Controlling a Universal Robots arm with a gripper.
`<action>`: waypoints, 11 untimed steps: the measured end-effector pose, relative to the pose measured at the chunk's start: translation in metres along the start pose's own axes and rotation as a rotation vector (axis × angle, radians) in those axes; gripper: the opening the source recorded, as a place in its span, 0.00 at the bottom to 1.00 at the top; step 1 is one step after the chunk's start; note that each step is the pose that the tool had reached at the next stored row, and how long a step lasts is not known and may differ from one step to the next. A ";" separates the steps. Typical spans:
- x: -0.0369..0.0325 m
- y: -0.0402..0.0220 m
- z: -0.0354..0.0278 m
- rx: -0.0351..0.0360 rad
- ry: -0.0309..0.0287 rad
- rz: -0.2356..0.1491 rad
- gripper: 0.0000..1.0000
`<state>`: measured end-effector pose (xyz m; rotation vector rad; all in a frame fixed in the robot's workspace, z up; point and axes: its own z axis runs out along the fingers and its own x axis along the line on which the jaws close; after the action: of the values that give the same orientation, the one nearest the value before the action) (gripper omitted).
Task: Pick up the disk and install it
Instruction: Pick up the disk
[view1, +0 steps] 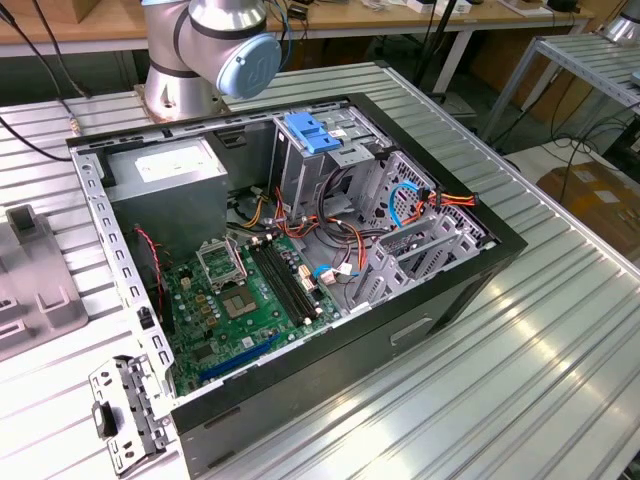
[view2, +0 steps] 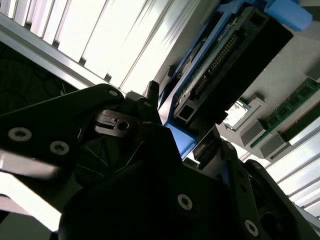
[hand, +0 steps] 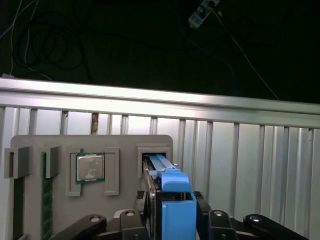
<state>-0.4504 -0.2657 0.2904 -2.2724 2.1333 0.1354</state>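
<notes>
1. The fingers (hand: 149, 202) are closing on both flat faces of the disk (hand: 172, 192), so the gripper (hand: 172, 215) is not yet clamped on it.
2. The disk stands on edge with one end in a slot of the grey holder (hand: 125, 145). It is just beside a processor chip (hand: 90, 166) seated in its own pocket.
3. The holder lies on the ribbed metal table (hand: 240, 145), near its edge.
4. In the exterior view, the arm's base (view1: 175, 95) stands behind the open computer case (view1: 440, 300), with a blue-capped joint (view1: 250, 62) above it.
</notes>
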 end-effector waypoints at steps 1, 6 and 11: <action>0.0000 0.0000 0.0000 0.0000 0.0002 0.000 0.41; 0.0000 0.0000 0.0000 0.0001 -0.0003 0.000 0.38; 0.0000 0.0000 0.0000 0.0001 -0.0008 0.000 0.38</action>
<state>-0.4504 -0.2657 0.2904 -2.2719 2.1329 0.1362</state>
